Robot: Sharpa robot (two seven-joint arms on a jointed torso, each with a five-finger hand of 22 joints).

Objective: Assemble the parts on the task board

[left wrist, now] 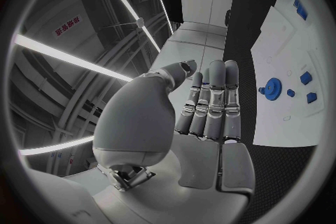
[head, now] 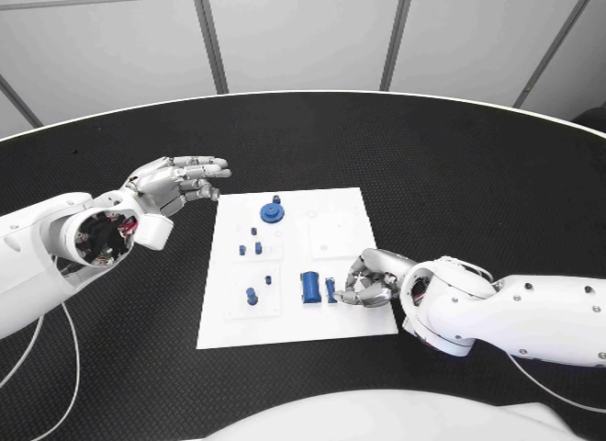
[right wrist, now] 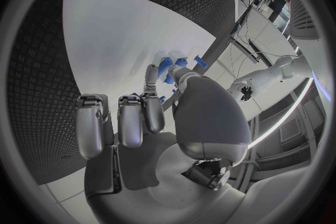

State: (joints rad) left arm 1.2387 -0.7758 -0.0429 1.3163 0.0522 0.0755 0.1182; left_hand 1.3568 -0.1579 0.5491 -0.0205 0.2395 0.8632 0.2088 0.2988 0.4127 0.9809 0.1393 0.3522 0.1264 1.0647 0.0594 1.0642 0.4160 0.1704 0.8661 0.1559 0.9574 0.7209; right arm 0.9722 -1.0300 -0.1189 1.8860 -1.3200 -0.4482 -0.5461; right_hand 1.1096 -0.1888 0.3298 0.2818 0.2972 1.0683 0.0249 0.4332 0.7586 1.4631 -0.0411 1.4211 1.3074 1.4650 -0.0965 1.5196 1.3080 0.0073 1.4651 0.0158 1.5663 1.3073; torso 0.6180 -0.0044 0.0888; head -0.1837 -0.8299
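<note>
The white task board (head: 341, 209) lies mid-table. On it are a round blue gear-like part (head: 272, 213), five small blue pieces (head: 251, 248), a blue peg (head: 252, 296), a larger blue block (head: 309, 286) and a slim blue part (head: 331, 290). My right hand (head: 366, 280) hovers at the board's near right edge. Its thumb and one finger are closed above the slim blue part (right wrist: 167, 68), and its other fingers (right wrist: 119, 123) are curled. My left hand (head: 180, 184) hovers beside the board's far left corner, fingers (left wrist: 213, 95) straight and holding nothing. The gear (left wrist: 271, 89) lies beyond them.
Black textured table (head: 422, 147) surrounds the board on all sides. Pale recesses mark the board's right half (head: 332, 234). Thin white cables (head: 51, 367) trail from both arms near the table's front.
</note>
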